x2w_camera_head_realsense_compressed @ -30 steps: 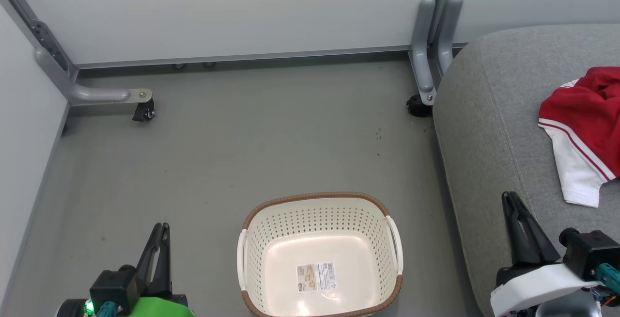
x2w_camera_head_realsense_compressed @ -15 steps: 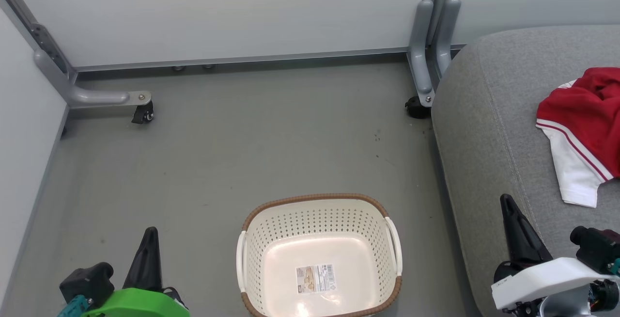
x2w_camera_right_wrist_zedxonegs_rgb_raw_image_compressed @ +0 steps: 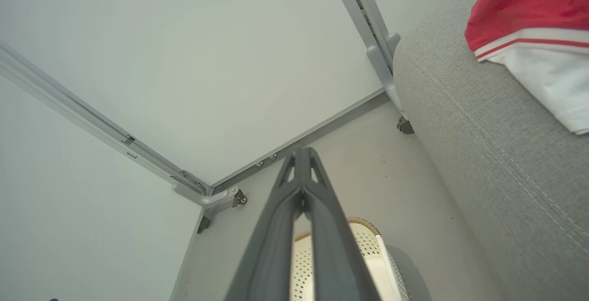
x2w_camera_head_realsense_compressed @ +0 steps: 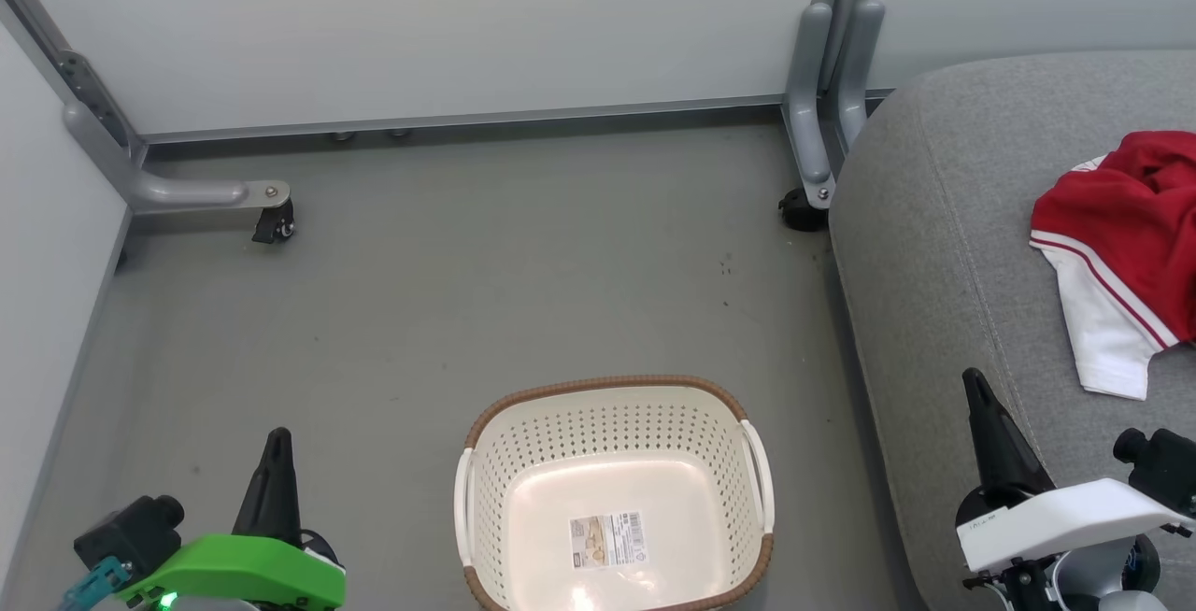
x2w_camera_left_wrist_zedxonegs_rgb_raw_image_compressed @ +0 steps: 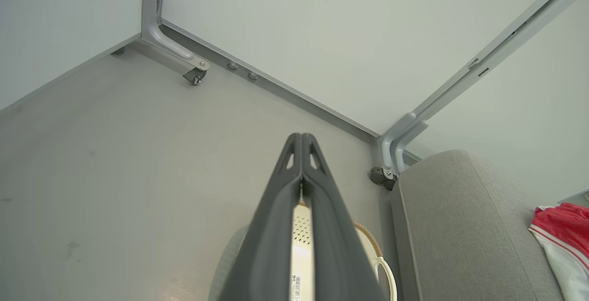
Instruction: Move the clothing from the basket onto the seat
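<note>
Loosely heaped clothing (x2w_camera_head_realsense_compressed: 1121,209) on seat (x2w_camera_head_realsense_compressed: 934,247), basket (x2w_camera_head_realsense_compressed: 607,384) upright, mouth upward

No text can be read. A sticker (x2w_camera_head_realsense_compressed: 607,539) on the floor of the basket (x2w_camera_head_realsense_compressed: 607,383) carries a barcode and small print, too fine to make out. Right of the basket, the white housing (x2w_camera_head_realsense_compressed: 1056,518) behind the right gripper (x2w_camera_head_realsense_compressed: 972,377) bears tiny dark marks, also illegible.

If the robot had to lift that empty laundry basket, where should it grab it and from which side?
Probably from above, by the right handle for the right gripper, or the left handle for the left gripper. The basket stands upright on the floor, and each white handle seems to loop off its wall, leaving a gap for a finger.
</note>
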Tool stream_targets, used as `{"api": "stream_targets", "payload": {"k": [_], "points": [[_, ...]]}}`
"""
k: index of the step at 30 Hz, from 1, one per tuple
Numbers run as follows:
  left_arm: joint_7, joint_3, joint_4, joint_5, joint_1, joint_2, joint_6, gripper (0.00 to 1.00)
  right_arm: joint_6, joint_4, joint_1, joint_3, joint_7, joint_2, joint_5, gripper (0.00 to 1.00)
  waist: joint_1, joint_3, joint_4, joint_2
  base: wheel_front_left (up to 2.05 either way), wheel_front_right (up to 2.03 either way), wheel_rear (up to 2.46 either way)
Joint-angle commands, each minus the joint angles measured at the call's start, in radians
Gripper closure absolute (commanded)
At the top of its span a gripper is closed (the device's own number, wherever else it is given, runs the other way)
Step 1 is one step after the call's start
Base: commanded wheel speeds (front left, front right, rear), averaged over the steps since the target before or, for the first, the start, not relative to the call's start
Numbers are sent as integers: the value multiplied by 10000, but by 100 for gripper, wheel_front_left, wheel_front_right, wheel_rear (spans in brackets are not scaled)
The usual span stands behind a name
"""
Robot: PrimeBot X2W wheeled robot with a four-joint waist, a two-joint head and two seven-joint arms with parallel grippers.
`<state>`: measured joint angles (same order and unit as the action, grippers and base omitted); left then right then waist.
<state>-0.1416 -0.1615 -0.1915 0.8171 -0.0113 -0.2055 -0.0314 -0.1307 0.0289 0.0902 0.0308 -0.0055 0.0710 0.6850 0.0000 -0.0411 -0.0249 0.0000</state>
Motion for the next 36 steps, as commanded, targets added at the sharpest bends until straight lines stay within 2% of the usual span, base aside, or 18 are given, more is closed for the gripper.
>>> {"api": "stream_targets", "payload": {"k": [1, 36], "points": [[87, 156, 106, 365, 299, -10, 103, 100, -2, 6, -301, 13, 26, 73, 428, 100, 0, 7, 4, 0, 0, 0, 0], [1126, 1243, -171, 4044, 761, 612, 832, 100, -2, -1259, -1097, 110, 344, 170, 4813, 100, 0, 143, 94, 0, 0, 0, 0]]}}
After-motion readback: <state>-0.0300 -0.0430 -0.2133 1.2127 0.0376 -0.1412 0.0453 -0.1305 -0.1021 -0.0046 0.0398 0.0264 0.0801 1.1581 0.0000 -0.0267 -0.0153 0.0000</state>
